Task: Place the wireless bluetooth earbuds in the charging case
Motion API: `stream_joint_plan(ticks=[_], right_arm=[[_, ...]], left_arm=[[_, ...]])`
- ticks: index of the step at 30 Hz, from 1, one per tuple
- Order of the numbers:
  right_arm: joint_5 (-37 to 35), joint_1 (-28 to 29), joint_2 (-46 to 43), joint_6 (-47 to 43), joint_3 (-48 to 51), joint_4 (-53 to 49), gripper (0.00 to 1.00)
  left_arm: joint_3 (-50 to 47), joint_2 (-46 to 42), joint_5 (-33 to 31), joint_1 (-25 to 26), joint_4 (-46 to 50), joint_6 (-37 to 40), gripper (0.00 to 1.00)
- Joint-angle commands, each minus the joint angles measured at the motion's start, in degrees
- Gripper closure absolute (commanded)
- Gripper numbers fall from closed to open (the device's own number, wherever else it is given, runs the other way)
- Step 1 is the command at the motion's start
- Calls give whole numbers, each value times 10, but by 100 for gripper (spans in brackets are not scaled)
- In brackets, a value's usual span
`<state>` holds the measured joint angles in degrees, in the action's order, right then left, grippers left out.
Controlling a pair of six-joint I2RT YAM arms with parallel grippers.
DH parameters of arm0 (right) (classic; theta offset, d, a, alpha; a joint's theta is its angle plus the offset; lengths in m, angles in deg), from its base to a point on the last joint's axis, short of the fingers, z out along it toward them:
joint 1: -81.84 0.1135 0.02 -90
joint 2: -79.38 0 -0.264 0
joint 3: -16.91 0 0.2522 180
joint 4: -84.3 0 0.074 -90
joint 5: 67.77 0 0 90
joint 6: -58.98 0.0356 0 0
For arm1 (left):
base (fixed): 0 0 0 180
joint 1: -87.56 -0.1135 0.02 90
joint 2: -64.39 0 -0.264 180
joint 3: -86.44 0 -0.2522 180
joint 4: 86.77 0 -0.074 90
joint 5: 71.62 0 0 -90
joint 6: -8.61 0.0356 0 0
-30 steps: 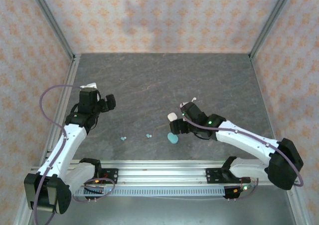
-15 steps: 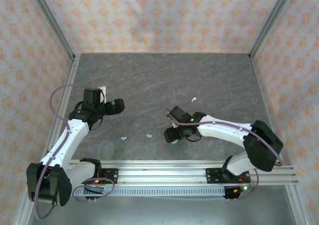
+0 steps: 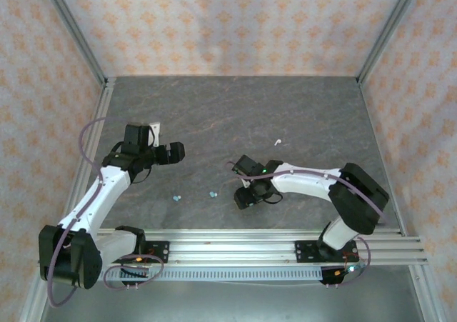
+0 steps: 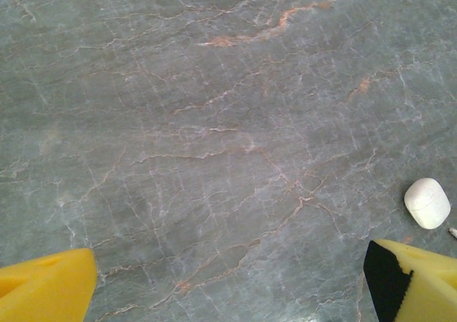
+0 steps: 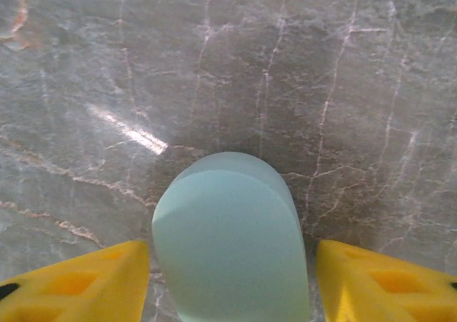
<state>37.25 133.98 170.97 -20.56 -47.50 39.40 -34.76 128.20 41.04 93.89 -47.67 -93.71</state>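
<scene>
Two end effectors are over the grey worktop (image 3: 300, 108). Your right end effector (image 3: 245, 198) straddles the pale teal charging case (image 5: 230, 243), which rests on the worktop, with one yellow finger (image 5: 78, 283) on each side and the jaws about half closed. A thin strip of shadow separates the case from the finger on its right. On its left, I cannot tell whether finger and case touch.

Your left end effector (image 3: 175, 153) is well to the left of the case and a little beyond it. It is spread wide and holds nothing.

Two pale teal earbuds lie on the worktop left of the case, one nearer (image 3: 212, 193) and one farther left (image 3: 176, 197). One white earbud (image 3: 277, 142) lies beyond the case, to its right.
</scene>
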Motion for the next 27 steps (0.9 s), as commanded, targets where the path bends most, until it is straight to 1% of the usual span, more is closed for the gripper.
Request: stream_joint_plan(ticks=[1, 4, 6, 11, 14, 17, 18, 21, 24, 27], right_arm=[[-27, 4, -1, -20, -16, -19, 51], [-30, 3, -9, -37, -21, -32, 61], [-28, 3, -19, -52, -27, -44, 65], [-18, 3, -51, -113, -84, -114, 70], [-1, -3, -66, -148, -141, -161, 70], [37, -19, -73, -171, -197, -196, 71], [50, -25, -76, -175, -214, -204, 71], [86, -40, -87, -188, -252, -220, 71], [111, -54, -100, -198, -280, -230, 71], [130, -63, -112, -213, -300, -243, 71]], left_arm=[[20, 2, 21, 4, 20, 17, 4], [27, -1, 32, 4, 25, 17, 5], [32, -8, 44, 4, 29, 17, 5], [61, -27, 97, 5, 50, 2, 9], [81, -28, 140, 9, 55, -49, 15], [95, -26, 163, 40, 51, -110, 19], [98, -22, 169, 54, 47, -137, 21], [98, -3, 214, 95, 15, -207, 29], [104, 4, 229, 145, -10, -235, 31], [101, 7, 258, 174, -62, -278, 39]])
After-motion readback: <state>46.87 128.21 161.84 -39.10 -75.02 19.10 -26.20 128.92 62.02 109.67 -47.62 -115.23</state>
